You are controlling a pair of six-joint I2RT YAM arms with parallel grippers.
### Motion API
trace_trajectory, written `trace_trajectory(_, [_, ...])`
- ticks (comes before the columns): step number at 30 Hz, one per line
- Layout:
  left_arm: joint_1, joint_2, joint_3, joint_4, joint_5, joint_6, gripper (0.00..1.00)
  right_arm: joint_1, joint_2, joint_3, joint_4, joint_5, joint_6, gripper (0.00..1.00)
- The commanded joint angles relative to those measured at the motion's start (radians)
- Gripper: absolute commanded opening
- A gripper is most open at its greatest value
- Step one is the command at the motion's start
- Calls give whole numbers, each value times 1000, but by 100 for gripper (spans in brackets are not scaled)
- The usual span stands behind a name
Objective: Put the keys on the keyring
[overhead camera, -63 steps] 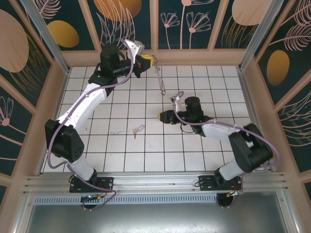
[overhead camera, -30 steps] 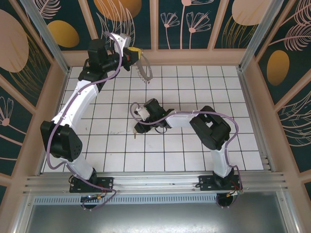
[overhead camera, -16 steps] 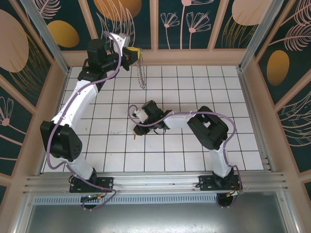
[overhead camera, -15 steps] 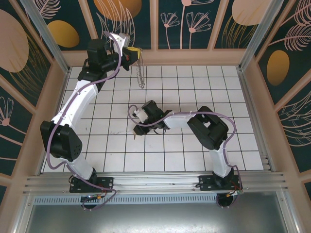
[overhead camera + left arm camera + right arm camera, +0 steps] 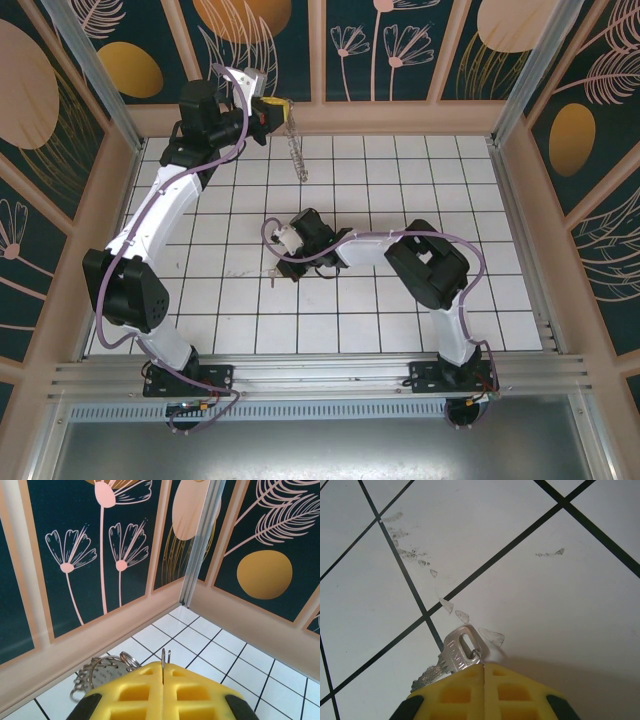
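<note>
Left arm (image 5: 160, 215) runs from its base at lower left up the left side of the top view, elbow low, wrist in the upper left. Left gripper (image 5: 283, 108) points right, yellow fingers (image 5: 130, 692) pressed together, pinching the thin wire of the keyring (image 5: 165, 656).

Right arm (image 5: 440, 300) rises from lower right, folds at mid-frame and stretches left. Right gripper (image 5: 281, 262) is low at centre-left, fingers (image 5: 520, 695) meeting in one seam, closed at the head of the keys (image 5: 457, 652).

Silvery key (image 5: 454, 656) on tile; keyring (image 5: 296, 151) aloft
</note>
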Motion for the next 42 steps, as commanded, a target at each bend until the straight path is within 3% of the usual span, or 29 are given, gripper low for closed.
trace_trajectory(1, [10,-18,22,42,14,-16,0,-11,-45,-32,8,-10,9,0])
trace_trajectory(10, [10,-40,-3,47,19,-17,0,-130,-240,-239,118,-48,82,0])
trace_trajectory(16, [9,-57,-38,71,37,-38,0,-266,-366,-395,200,-70,180,0])
trace_trajectory(25, [9,-98,-167,143,67,-79,0,-397,-524,-570,319,-6,296,0])
trace_trajectory(32, [9,-144,-280,210,76,-122,0,-440,-582,-629,319,40,366,0])
trace_trajectory(42, [9,-141,-322,262,92,-158,0,-486,-560,-617,147,185,514,0])
